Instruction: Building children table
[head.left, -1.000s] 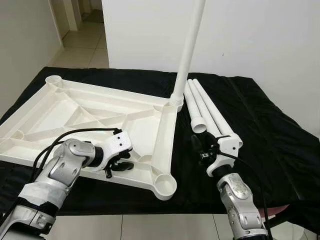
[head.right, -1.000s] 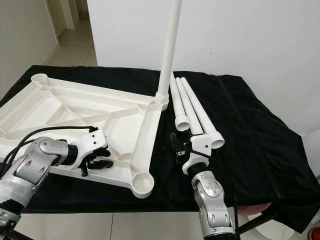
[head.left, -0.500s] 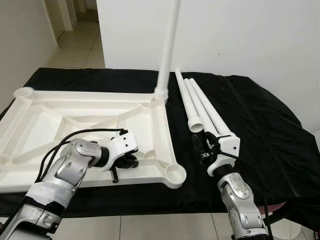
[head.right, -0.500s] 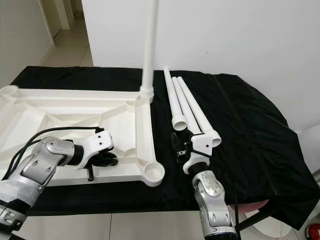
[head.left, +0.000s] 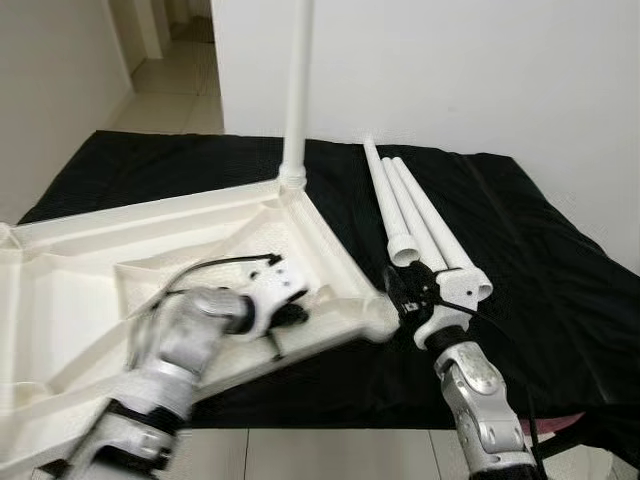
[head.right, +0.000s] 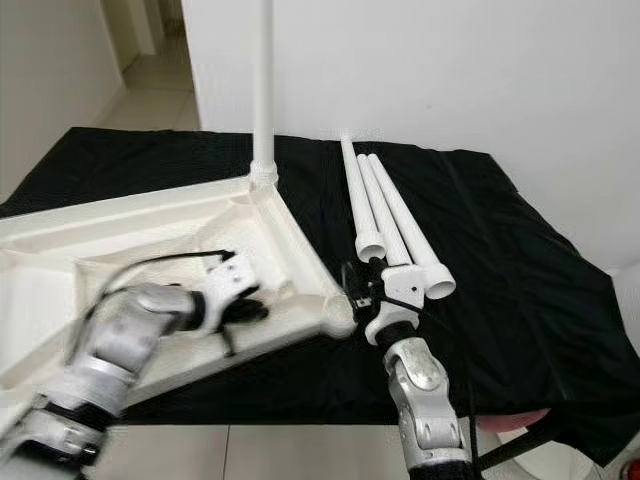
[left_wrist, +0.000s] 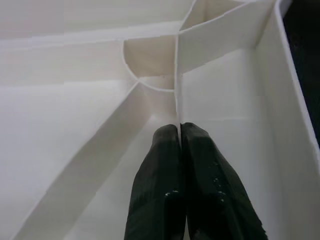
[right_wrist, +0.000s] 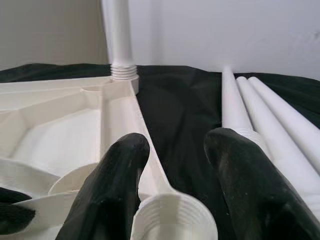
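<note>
The white plastic tabletop lies upside down on the black-covered table. One white leg stands screwed upright in its far corner. Three loose legs lie side by side to the right. My left gripper is shut on a thin rib inside the tabletop's underside, close to the near right corner. My right gripper is open just right of that corner. In the right wrist view the corner's threaded socket sits between the two fingers.
The black cloth covers the table to its edges, with bare room right of the loose legs. A white wall stands behind. Tiled floor and a doorway lie at the far left. The tabletop overhangs the near left edge.
The tabletop has swung round with my left gripper holding it; its near corner has moved right up to my right gripper. The right arm has hardly moved. The view has shifted only a little.
</note>
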